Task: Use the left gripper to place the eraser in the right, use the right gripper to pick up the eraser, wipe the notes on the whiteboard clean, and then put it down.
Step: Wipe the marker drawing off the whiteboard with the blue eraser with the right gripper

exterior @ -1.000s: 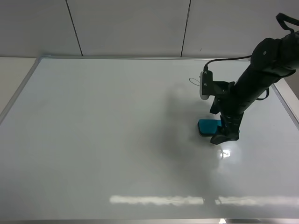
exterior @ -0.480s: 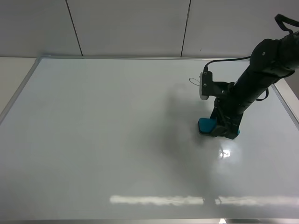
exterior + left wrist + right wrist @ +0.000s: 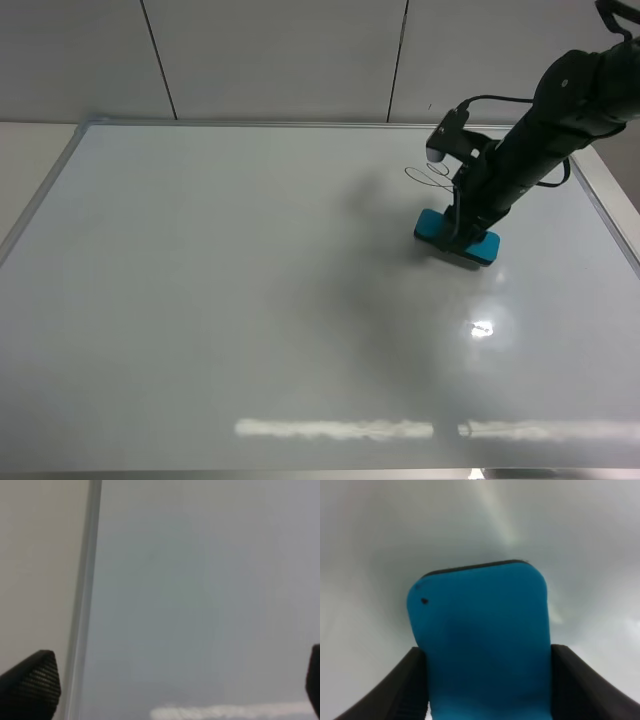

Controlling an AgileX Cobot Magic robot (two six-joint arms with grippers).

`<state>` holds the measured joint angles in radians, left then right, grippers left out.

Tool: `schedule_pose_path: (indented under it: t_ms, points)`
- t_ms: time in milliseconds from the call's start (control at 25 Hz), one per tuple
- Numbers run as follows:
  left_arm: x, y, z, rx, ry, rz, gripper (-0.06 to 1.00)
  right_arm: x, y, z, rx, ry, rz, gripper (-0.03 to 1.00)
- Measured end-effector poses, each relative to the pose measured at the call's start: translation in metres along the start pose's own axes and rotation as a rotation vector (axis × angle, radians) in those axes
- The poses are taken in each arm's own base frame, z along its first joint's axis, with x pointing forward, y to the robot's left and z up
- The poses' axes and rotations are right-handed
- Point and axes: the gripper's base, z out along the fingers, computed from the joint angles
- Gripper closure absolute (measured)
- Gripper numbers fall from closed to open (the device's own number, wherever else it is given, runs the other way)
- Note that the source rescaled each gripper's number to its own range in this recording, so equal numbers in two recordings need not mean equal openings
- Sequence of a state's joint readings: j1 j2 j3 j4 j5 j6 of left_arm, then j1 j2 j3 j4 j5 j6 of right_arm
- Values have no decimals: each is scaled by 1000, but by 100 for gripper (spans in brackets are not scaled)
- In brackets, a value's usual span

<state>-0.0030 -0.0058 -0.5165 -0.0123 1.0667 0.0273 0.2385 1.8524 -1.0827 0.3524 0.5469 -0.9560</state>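
So, eraser (image 3: 430, 226): near the whiteboard's (image 3: 200, 300) far right corner, just beside the notes (image 3: 430, 175)
right gripper (image 3: 460, 238): jaws pinching the eraser's sides
left gripper (image 3: 170, 685): jaws spread wide, over the whiteboard's edge

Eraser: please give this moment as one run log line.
right gripper: shut on eraser | notes: not yet wiped | left gripper: open

Right gripper (image 3: 460, 236) clamped, arm slanting down; left gripper (image 3: 172, 682) spread wide

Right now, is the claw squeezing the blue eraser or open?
Shut on it. In the wrist view the right gripper has its black fingers pressed against both sides of the blue eraser.
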Motion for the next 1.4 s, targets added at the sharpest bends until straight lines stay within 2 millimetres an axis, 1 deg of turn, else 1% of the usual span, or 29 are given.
schedule_pose_path:
  t_ms: [80, 160, 240, 320, 360, 440, 560, 640, 720, 840, 1000, 1080, 1200, 1320, 1400]
  points:
    - [0, 0, 0, 0, 0, 0, -6, -15, -10, -9, 43, -53, 156, 92]
    - [0, 0, 0, 0, 0, 0, -6, -26, -18, -17, 75, -85, 262, 92]
    - [0, 0, 0, 0, 0, 0, -6, -32, -24, -23, 101, -100, 360, 92]
    - [0, 0, 0, 0, 0, 0, -6, -33, -27, -22, 113, -93, 458, 92]
    - [0, 0, 0, 0, 0, 0, -6, -32, -28, -18, 115, -84, 513, 92]
    - [0, 0, 0, 0, 0, 0, -6, -31, -25, -4, 110, -45, 585, 92]
    - [0, 0, 0, 0, 0, 0, -6, -26, -18, 25, 91, 28, 665, 92]
    - [0, 0, 0, 0, 0, 0, -6, -25, -14, 39, 89, 38, 703, 92]
    - [0, 0, 0, 0, 0, 0, -6, -27, -13, 46, 93, 34, 723, 92]
    - [0, 0, 0, 0, 0, 0, -6, -37, -17, 53, 96, 17, 755, 92]
    - [0, 0, 0, -1, 0, 0, -6, -56, -24, 62, 86, 17, 745, 92]
    - [0, 0, 0, -1, 0, 0, -6, -68, -28, 66, 82, 8, 743, 92]
    - [0, 0, 0, -1, 0, 0, -6, -79, -33, 71, 80, 11, 739, 92]
    - [0, 0, 0, -1, 0, 0, -6, -83, -38, 72, 106, 22, 733, 92]
    - [0, 0, 0, -1, 0, 0, -6, -81, -42, 73, 142, 28, 730, 92]
